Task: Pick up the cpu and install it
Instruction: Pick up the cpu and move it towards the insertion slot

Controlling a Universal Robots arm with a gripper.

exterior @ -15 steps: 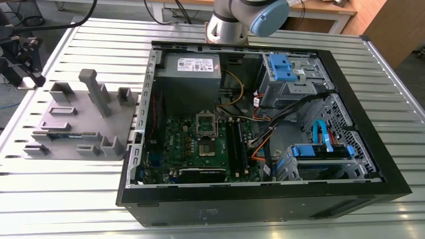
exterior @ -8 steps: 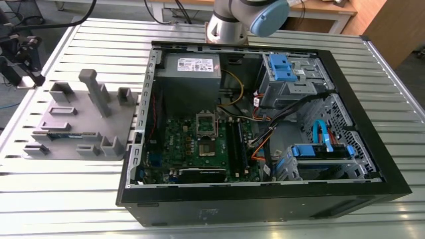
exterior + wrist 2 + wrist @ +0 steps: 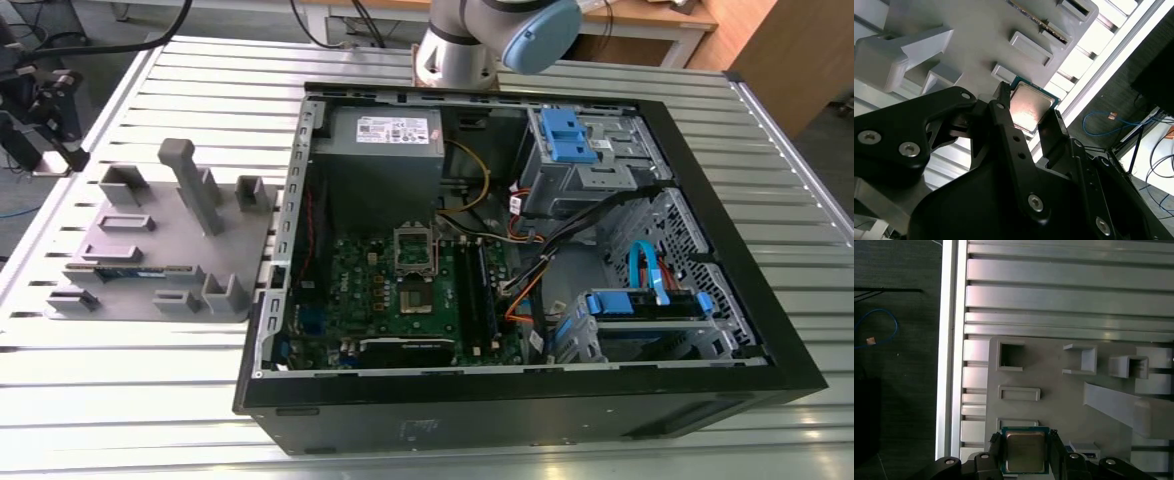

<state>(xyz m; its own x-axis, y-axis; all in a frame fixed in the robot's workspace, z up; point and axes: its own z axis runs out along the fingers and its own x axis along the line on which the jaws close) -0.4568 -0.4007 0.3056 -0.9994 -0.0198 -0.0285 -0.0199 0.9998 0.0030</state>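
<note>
Gripper: the gripper (image 3: 1025,444) is narrowed onto the cpu (image 3: 1025,456), one black finger against each of two opposite edges; both wrist views show no gap at either side.
Location: the cpu (image 3: 1030,106) sits between the fingers above the grey tray (image 3: 1064,400), close to the tray corner nearest the bench (image 3: 1054,285) edge. It overlaps the rim of a shallow pocket beneath it, so it appears raised off the tray rather than seated; judged, not certain.
Destination: the computer case (image 3: 534,405) lies open on the bench, right beside the tray (image 3: 147,240); the motherboard socket (image 3: 414,250) is uncovered.
Handling: judged light, stiff and thin. The polished metal top offers little friction, and the underside contacts are likely delicate. Edge grip on the green rim is the sound hold; faces should be left alone. A thin plate held by two edges could tilt or slip.
Orientation: flat, metal top facing the wrist cameras, parallel to the tray surface.
Long axis: near square, none marked; its edges run square with the tray's pockets in the first wrist view.
</note>
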